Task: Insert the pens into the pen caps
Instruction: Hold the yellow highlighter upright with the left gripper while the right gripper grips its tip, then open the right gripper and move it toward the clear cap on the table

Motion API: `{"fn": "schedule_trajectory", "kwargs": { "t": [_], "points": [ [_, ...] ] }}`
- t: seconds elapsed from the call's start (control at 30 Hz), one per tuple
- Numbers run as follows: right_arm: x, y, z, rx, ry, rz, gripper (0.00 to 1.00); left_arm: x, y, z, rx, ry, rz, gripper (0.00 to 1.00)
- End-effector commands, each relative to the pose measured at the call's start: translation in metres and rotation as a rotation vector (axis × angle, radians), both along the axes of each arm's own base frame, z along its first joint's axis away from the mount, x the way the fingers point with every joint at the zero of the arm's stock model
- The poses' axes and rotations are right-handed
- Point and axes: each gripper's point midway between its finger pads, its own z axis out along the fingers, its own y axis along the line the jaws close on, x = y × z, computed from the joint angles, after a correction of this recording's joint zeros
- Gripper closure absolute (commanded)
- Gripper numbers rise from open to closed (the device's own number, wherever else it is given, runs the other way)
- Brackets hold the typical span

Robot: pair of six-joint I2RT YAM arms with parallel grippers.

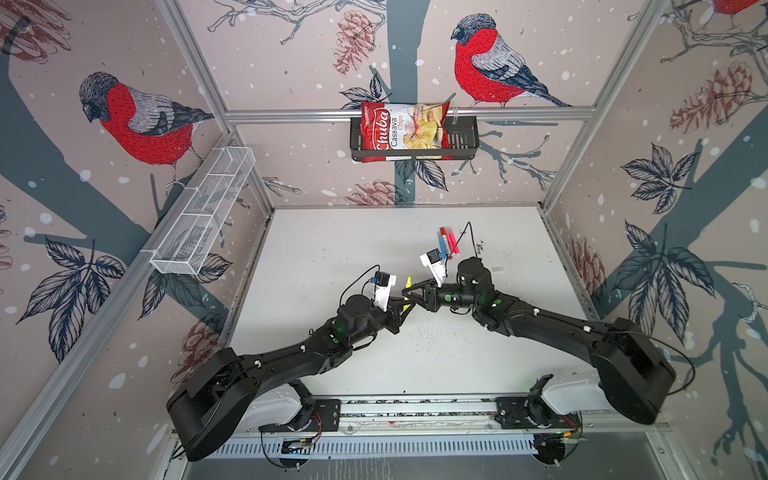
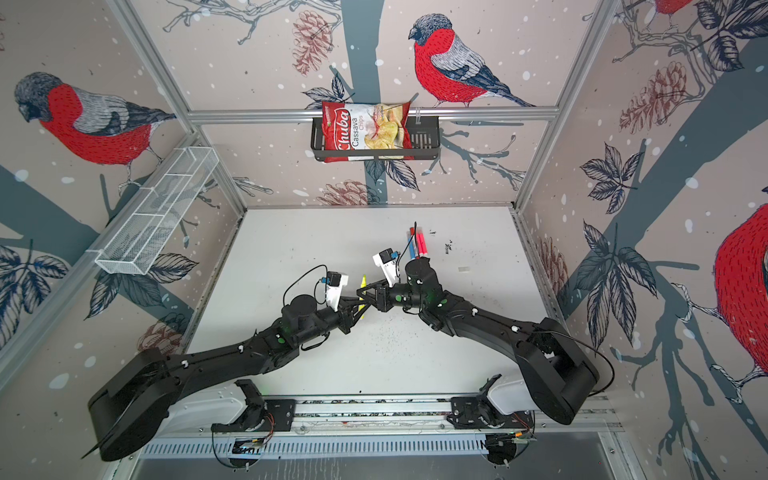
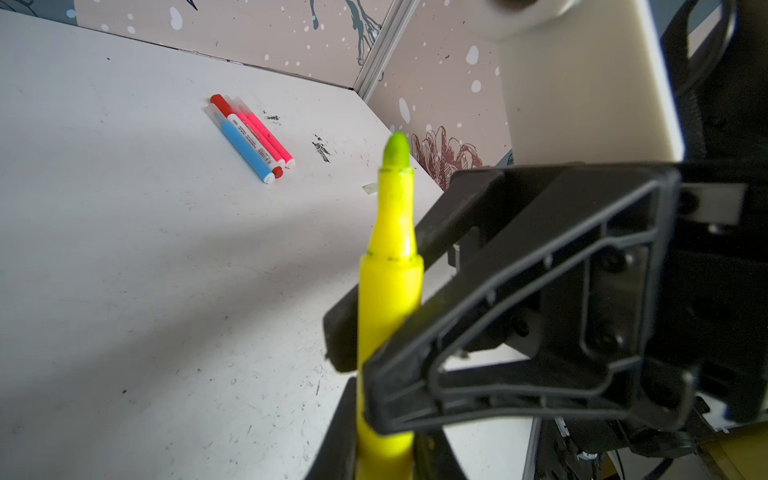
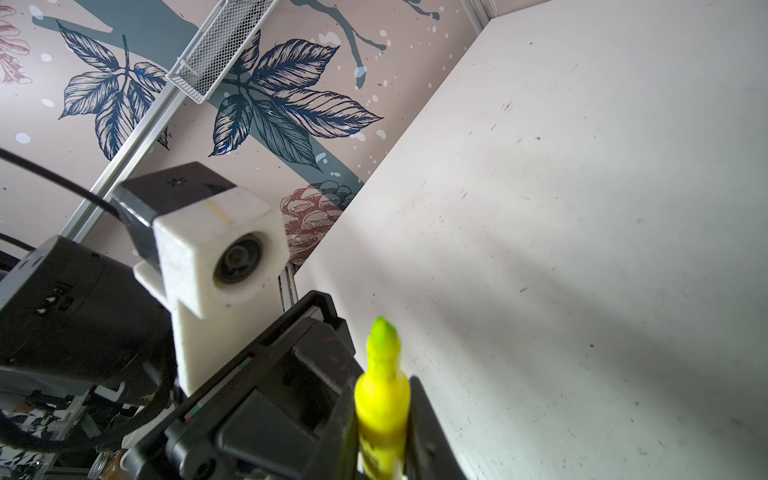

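The yellow pen (image 1: 407, 284) (image 2: 363, 283) is held above the middle of the table, its bare greenish tip (image 3: 396, 150) (image 4: 382, 337) uncapped. My left gripper (image 3: 384, 451) (image 1: 404, 308) is shut on its lower body. My right gripper (image 4: 382, 419) (image 1: 405, 294) is opening around the same pen just above, its fingers (image 3: 399, 374) crossing the barrel. The other pens (image 1: 449, 243) (image 2: 417, 245) (image 3: 249, 137) lie side by side at the back right: a blue one, a white one with a red cap, and pink ones. One loose whitish pen cap (image 1: 496, 269) (image 2: 464, 269) (image 3: 369, 189) lies to the right.
A white wire basket (image 1: 203, 216) (image 4: 224, 45) hangs on the left wall. A black basket (image 1: 461, 143) with a chips bag (image 1: 403, 131) hangs on the back wall. Black ink marks (image 3: 321, 150) dot the table (image 1: 332, 249) near the pens.
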Motion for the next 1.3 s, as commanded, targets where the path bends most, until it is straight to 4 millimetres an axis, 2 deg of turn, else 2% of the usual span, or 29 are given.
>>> {"fn": "schedule_trajectory", "kwargs": {
  "t": [0.0, 0.17, 0.3, 0.43, 0.5, 0.6, 0.7, 0.8, 0.9, 1.07, 1.27],
  "points": [
    [0.000, 0.001, 0.002, 0.000, -0.013, 0.006, 0.70, 0.000, -0.002, 0.010, -0.016, -0.036, -0.008, 0.86],
    [0.011, -0.011, 0.009, -0.037, -0.054, -0.075, 0.48, 0.012, 0.011, -0.005, 0.014, -0.012, 0.094, 0.88],
    [0.043, -0.046, 0.008, -0.107, -0.043, -0.260, 0.41, 0.009, 0.015, -0.003, -0.004, -0.021, 0.103, 0.88],
    [0.092, -0.111, -0.014, -0.207, 0.075, -0.536, 0.39, 0.010, 0.018, 0.000, -0.004, -0.031, 0.112, 0.88],
    [0.115, -0.155, -0.033, -0.277, 0.164, -0.700, 0.39, 0.010, 0.019, 0.002, 0.000, -0.036, 0.116, 0.88],
    [0.138, -0.217, -0.060, -0.393, 0.299, -0.931, 0.40, 0.010, 0.020, 0.005, 0.005, -0.042, 0.120, 0.88],
    [0.150, -0.259, -0.082, -0.441, 0.441, -1.072, 0.42, 0.010, 0.023, 0.006, 0.012, -0.049, 0.130, 0.88],
    [0.159, -0.285, -0.094, -0.488, 0.560, -1.202, 0.43, 0.011, 0.024, 0.006, 0.017, -0.051, 0.137, 0.88],
    [0.166, -0.300, -0.101, -0.560, 0.645, -1.303, 0.43, 0.011, 0.025, 0.005, 0.020, -0.049, 0.140, 0.88],
    [0.181, -0.304, -0.111, -0.648, 0.796, -1.325, 0.45, 0.011, 0.027, 0.006, 0.024, -0.056, 0.147, 0.88],
    [0.199, -0.316, -0.117, -0.640, 0.892, -1.362, 0.47, 0.010, 0.032, 0.005, 0.033, -0.060, 0.162, 0.87]
  ]
}}
